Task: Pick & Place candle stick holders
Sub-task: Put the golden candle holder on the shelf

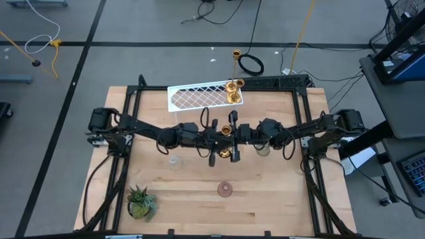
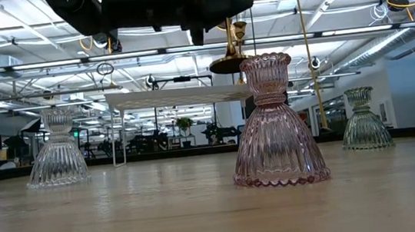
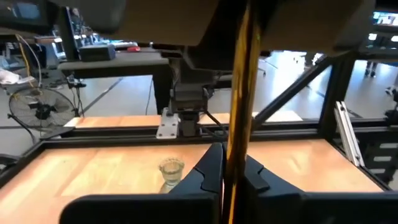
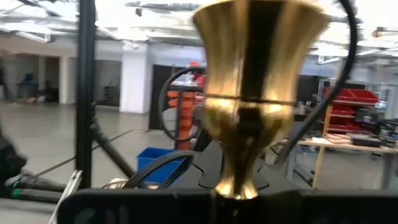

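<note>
A shiny gold candle stick holder, cup (image 1: 227, 129) and round base (image 1: 224, 154), hangs in the air over the table's middle between my two grippers. In the low view its base (image 2: 229, 65) hangs well above the table, with the stem rising out of the picture. My left gripper (image 1: 216, 141) is shut on its stem. My right gripper (image 1: 236, 133) is shut just below its cup (image 4: 258, 81). A clear glass holder (image 1: 174, 160), a pink one (image 1: 226, 190) and a greenish one (image 1: 263, 150) stand on their wide bases on the table. My left gripper pinches the slim gold stem (image 3: 235, 155) between its two fingers (image 3: 208, 171), which lie across it. The holder is lifted clear of the table, roughly upright with its base down. My right gripper holds the narrow neck below the cup (image 4: 239, 183). The fingers themselves show dark on both sides behind the neck. The cup stands upright above the hold.
A white lattice rack (image 1: 199, 97) lies at the table's far side, with gold holders (image 1: 234, 91) on its right end. One of these holders is tall. A spiky green plant (image 1: 141, 202) sits at the near left. A black frame (image 1: 312, 166) borders the table.
</note>
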Robot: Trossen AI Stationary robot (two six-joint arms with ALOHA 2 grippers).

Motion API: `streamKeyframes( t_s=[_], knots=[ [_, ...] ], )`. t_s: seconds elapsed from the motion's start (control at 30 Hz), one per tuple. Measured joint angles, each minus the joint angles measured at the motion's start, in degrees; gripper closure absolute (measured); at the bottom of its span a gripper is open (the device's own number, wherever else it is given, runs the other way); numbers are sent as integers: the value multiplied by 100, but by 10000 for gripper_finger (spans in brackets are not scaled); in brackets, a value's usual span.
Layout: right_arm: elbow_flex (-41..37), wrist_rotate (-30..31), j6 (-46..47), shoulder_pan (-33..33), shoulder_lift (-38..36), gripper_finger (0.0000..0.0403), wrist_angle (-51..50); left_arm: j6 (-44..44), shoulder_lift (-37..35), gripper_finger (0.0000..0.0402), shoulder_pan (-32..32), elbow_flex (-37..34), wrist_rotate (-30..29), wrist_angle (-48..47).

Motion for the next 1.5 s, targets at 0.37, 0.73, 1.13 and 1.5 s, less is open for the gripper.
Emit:
streamKeyframes(
  t_s=[0.37, 0.73, 1.13, 1.5],
  knots=[
    [-35, -600, -126, -12, -470, 322, -978, 68, -529, 397, -138, -9, -225, -949],
    [-44, -595, 74, 4, -1201, 250, -2342, 283, -647, 398, -317, -9, -627, -1207],
    [-44, -260, 265, 7, -2152, 249, -4415, 348, -744, 399, -291, -9, -619, -1394],
    [-671, 150, 1242, 73, -2865, 250, -5773, 549, -1521, 400, 517, -4, -166, -1245]
  ],
)
